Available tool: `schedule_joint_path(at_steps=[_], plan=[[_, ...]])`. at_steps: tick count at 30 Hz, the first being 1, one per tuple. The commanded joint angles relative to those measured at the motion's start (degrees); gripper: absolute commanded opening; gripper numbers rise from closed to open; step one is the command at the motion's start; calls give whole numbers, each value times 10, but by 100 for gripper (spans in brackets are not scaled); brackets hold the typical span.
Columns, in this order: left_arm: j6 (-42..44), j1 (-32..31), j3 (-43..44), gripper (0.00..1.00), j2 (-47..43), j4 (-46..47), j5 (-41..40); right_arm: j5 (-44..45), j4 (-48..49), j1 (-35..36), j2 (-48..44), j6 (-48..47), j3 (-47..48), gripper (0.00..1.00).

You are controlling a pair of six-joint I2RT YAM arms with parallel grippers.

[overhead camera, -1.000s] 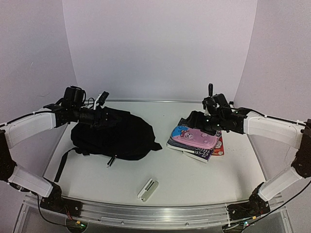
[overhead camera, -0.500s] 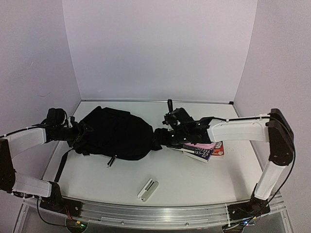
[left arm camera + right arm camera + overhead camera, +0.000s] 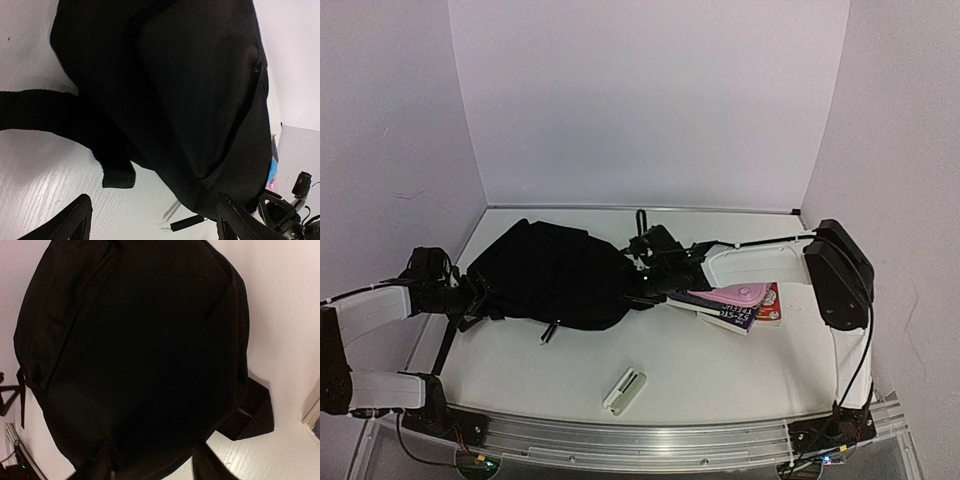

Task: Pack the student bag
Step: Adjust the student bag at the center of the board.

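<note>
The student bag (image 3: pixel 555 272) is a large black backpack lying on the white table at centre left, with a strap (image 3: pixel 447 340) trailing toward the near left. My left gripper (image 3: pixel 472 298) is open at the bag's left end, low over the table. In the left wrist view its jaws (image 3: pixel 152 225) are spread wide in front of the bag (image 3: pixel 190 90), with a zipper pull (image 3: pixel 187 222) between them. My right gripper (image 3: pixel 636 284) is at the bag's right end. In the right wrist view its jaws (image 3: pixel 152 467) are spread, with the bag's edge (image 3: pixel 140 355) between them.
A stack of books (image 3: pixel 760 310) with a pink pencil case (image 3: pixel 732 294) on top lies right of the bag, under my right forearm. A small white object (image 3: pixel 624 390) lies near the front edge. White walls close in the table at back and sides.
My right arm has swung left from over the books to the bag's right end. My left gripper has drawn back from the bag's top to its left end, lower down.
</note>
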Motion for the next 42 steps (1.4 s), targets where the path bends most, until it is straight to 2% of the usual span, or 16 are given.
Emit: schedule_joint_path(at_steps=[1, 4, 6, 12, 14, 15, 17, 20, 23, 25, 28, 31, 37, 39, 42], plan=[[-23, 6, -16, 83, 35, 71, -4, 18, 8, -2, 21, -9, 25, 34], [-38, 6, -20, 79, 60, 113, 3, 35, 6, -14, 19, -7, 20, 12], [-45, 6, -21, 78, 71, 130, 2, 40, 6, -31, 12, -6, 12, 2], [-57, 6, -25, 78, 72, 159, -3, 45, 5, -84, -16, -42, -4, 0], [-62, 6, -26, 80, 77, 181, 0, 43, 4, -92, -23, -59, -3, 3], [-65, 6, -27, 80, 83, 195, 5, 42, 3, -95, -27, -68, 0, 10], [-73, 6, -28, 80, 97, 219, 17, 40, -2, -94, -37, -83, 1, 31], [-82, 6, -27, 79, 120, 246, 27, 33, -5, -93, -68, -93, -11, 48], [-85, 6, -26, 74, 143, 267, 37, 31, -5, -82, -111, -96, -39, 58], [-86, 6, -26, 69, 159, 281, 44, 31, -6, -67, -136, -94, -60, 60], [-89, 6, -24, 58, 186, 302, 55, 17, -4, -43, -161, -75, -86, 57], [-99, 6, -25, 41, 205, 327, 66, 9, 14, -5, -152, -49, -99, 48], [-108, 6, -32, 5, 220, 349, 81, -30, 159, 41, -107, 17, -142, 44], [-110, 6, -36, 1, 214, 350, 84, -19, 177, 47, -90, 18, -142, 43], [-109, 6, -39, 0, 199, 342, 81, -2, 194, 50, -69, 7, -142, 40]])
